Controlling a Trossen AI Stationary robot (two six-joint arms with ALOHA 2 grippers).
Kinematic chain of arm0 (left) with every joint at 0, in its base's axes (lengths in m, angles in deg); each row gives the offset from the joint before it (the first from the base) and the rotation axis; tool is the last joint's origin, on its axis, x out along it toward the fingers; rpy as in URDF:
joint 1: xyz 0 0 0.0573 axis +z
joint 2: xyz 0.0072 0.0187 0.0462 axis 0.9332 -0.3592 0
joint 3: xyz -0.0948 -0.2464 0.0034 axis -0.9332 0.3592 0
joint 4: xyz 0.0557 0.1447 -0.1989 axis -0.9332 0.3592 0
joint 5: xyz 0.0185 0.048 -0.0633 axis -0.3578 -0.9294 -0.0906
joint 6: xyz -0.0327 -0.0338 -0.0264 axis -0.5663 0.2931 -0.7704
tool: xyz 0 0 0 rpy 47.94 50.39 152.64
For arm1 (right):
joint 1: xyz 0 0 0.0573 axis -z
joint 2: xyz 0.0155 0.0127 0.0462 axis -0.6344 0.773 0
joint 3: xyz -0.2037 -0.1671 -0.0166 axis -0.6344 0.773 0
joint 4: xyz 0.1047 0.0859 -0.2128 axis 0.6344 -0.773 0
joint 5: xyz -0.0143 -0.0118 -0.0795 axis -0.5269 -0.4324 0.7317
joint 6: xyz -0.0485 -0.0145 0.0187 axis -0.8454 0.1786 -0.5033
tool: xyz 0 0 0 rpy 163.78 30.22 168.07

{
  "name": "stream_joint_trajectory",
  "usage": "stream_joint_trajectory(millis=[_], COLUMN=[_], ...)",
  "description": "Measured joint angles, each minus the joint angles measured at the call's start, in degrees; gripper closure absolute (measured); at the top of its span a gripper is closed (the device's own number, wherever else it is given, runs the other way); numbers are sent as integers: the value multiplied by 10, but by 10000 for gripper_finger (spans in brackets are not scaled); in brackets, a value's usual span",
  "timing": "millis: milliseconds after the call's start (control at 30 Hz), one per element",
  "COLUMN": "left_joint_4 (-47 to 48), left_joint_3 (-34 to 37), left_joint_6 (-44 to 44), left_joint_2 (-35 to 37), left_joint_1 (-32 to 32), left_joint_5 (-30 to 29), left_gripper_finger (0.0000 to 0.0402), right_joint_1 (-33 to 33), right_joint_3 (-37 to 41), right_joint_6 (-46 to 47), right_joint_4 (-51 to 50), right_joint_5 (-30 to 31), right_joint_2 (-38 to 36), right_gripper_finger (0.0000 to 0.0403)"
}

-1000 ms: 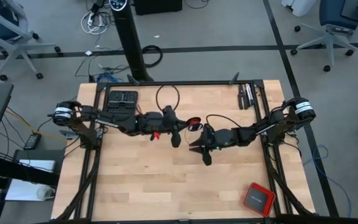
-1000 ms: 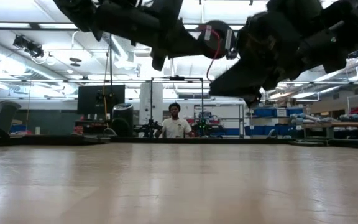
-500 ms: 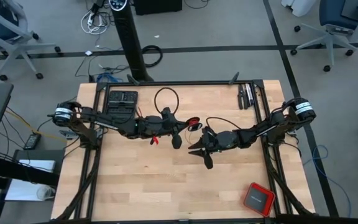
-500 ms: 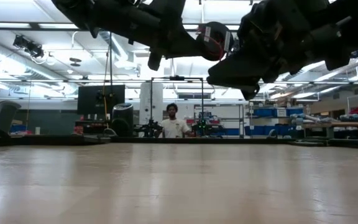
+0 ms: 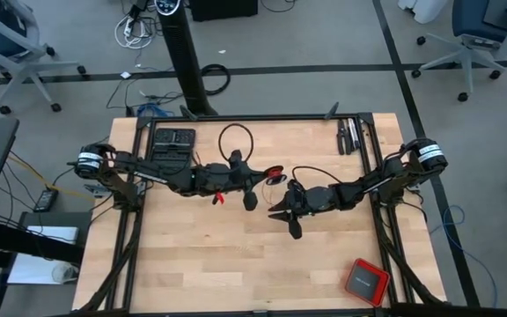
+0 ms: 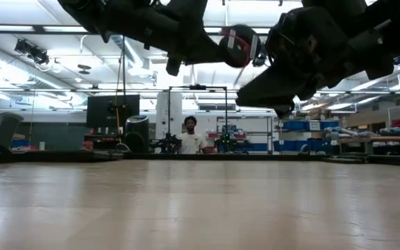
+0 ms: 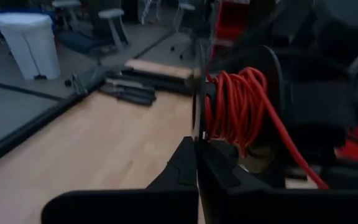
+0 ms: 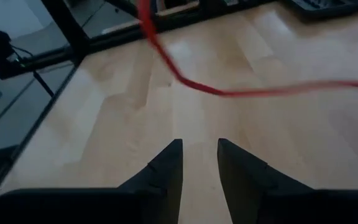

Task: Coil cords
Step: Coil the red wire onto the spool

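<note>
The red cord (image 7: 232, 106) is wound in many turns on a small spool with dark flanges (image 5: 274, 173), held above the middle of the table. My left gripper (image 5: 264, 178) is shut on that spool. One loose strand (image 7: 297, 165) leaves the winding and runs as a red line (image 8: 191, 84) over the wood past my right gripper. My right gripper (image 5: 282, 220) hangs open just to the right of the spool and nearer the front edge, the strand ahead of its fingertips (image 8: 169, 158) and apart from them. In the low view the spool (image 6: 238, 40) hangs high above the tabletop. My left gripper pinches the thin edge of one spool flange (image 7: 197, 109) between its two shut fingers. The fingers come almost level from the table's left. The spool is lifted clear of the table, with the winding to one side of the fingers and one strand trailing off it.
A red square box (image 5: 365, 280) lies near the front right corner. A black flat device (image 5: 172, 143) lies at the back left, dark tools (image 5: 349, 134) at the back right. A person (image 6: 189, 139) stands far behind the table.
My left gripper has rolled a little about the line it points along, turning the spool with it, and has stayed in place above the table.
</note>
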Motion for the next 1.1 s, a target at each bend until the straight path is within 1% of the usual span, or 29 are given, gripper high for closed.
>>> stream_joint_trajectory(millis=[100,267,367,467,600,733,867,1000,1033,1100], left_joint_4=[18,-7,-4,-4,8,43,68,86,89,103], left_joint_3=[1,0,0,0,0,0,0,0,0,0], left_joint_6=[6,14,24,27,29,24,24,24,28,37], left_joint_2=[0,0,0,0,0,0,0,0,0,0], left_joint_1=[0,0,0,0,0,0,0,0,0,0], left_joint_5=[9,22,29,29,29,30,32,33,35,47], left_gripper_finger=[401,401,401,401,401,401,401,401,401,401], right_joint_1=[4,8,7,7,7,7,7,12,17,29], right_joint_3=[0,0,0,0,0,0,0,0,0,0], right_joint_6=[1,8,2,-7,-29,-29,-69,-30,-27,-28], right_joint_4=[-11,-26,-21,-15,-3,-14,-36,-38,-41,-51], right_joint_5=[1,1,-5,-25,-27,-6,-3,28,27,-13], right_joint_2=[0,0,0,0,0,0,0,0,0,0], right_gripper_finger=[303,303,303,303,303,304,302,302,302,303])
